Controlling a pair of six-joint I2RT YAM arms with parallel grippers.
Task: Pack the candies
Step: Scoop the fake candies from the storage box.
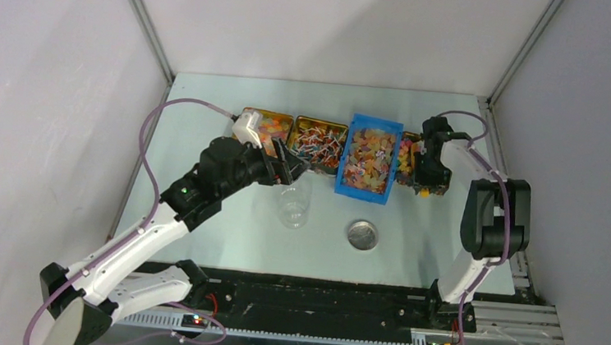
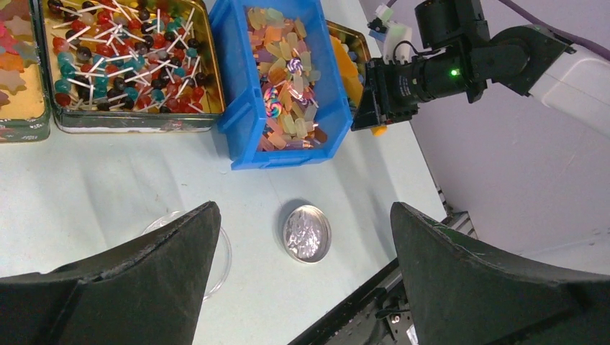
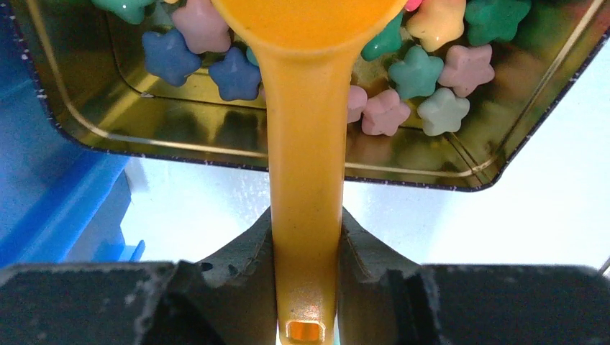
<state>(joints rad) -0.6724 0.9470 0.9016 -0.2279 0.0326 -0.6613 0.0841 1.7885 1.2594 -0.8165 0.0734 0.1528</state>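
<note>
Star candies (image 3: 385,111) lie in the far-right tin (image 3: 431,169); my right fingers (image 3: 230,273) are clamped on the orange scoop (image 3: 306,180) over them. I'd dip shallow and lift level, while my left fingers (image 2: 144,277), spread wide, wait near the jar (image 1: 293,204).

Far side of table (image 1: 437,232) is walled by a row of tins (image 1: 319,122) and blue bin (image 1: 361,194); rightmost tin (image 3: 180,122) is overhung by right gripper (image 3: 306,230) with scoop (image 3: 306,144). Near strip is left open, broken only by clear jar (image 1: 293,206) and lid (image 1: 362,235)
</note>
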